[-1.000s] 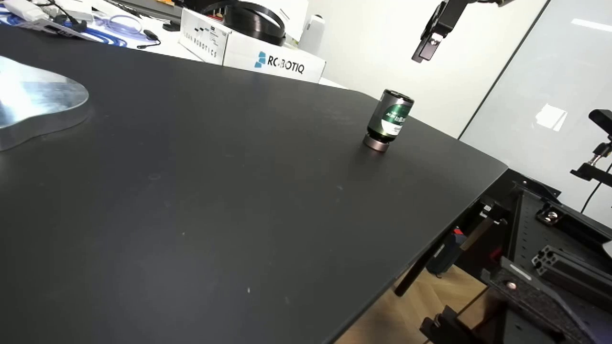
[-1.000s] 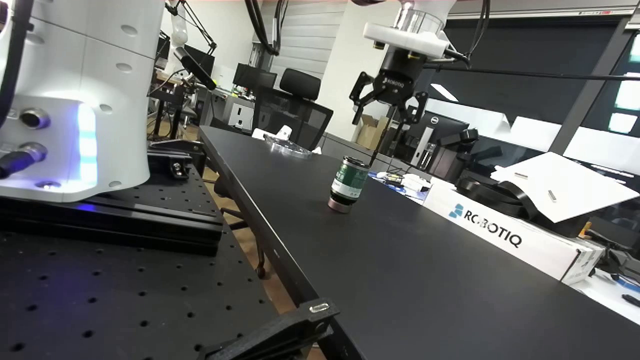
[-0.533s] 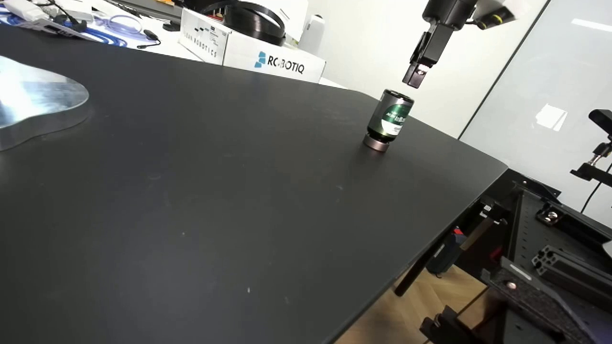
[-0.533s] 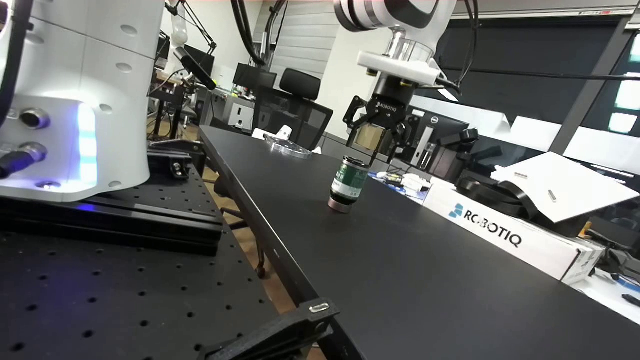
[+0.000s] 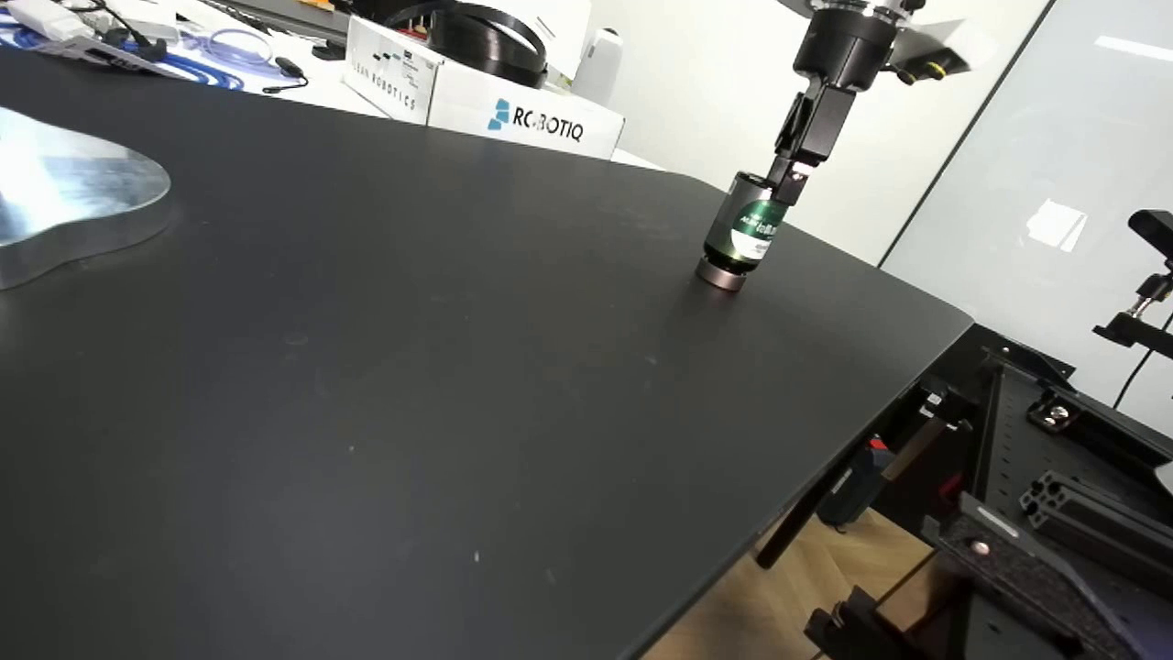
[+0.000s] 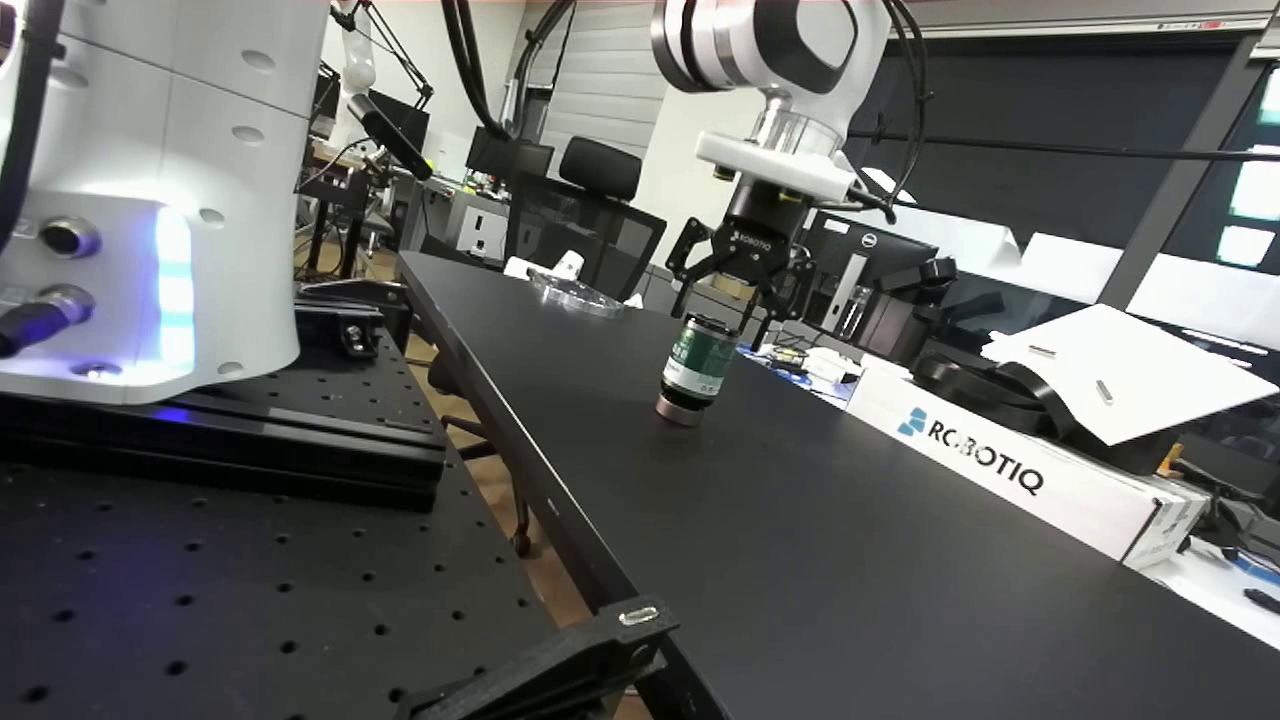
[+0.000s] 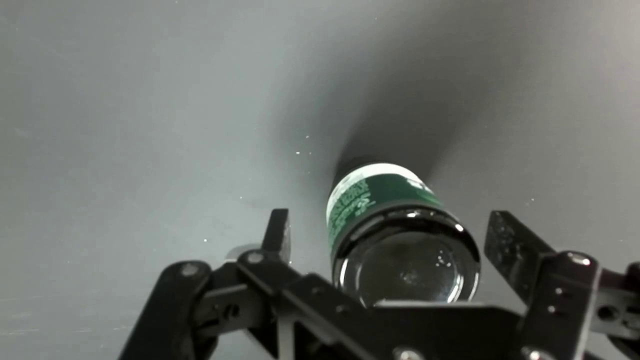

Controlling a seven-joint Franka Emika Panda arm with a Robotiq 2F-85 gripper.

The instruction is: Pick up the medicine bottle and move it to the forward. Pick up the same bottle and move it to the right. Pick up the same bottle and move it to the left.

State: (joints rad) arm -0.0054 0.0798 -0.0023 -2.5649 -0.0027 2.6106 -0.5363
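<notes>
The medicine bottle, dark with a green and white label, stands upside down on its cap on the black table [image 5: 412, 367]. It shows in both exterior views [image 5: 747, 234] [image 6: 698, 362] and in the wrist view [image 7: 385, 192], where its dark glass base faces the camera. My gripper is open at the bottle's top end in both exterior views [image 5: 784, 191] [image 6: 721, 326]. In the wrist view my gripper [image 7: 390, 220] has one finger on each side of the bottle, with a gap on both sides, wider on the left. The gripper body hides the base's lower edge.
A white Robotiq box [image 5: 527, 119] stands beyond the table's far edge and shows in both exterior views [image 6: 1000, 460]. A shiny, curved-edged object [image 5: 73, 192] lies on the table. The white robot base [image 6: 200, 200] stands on a perforated plate [image 6: 230, 600] beside the table.
My gripper has come down from well above the bottle until its fingertips are at the bottle's top end. The fingers stay open. The bottle has not moved.
</notes>
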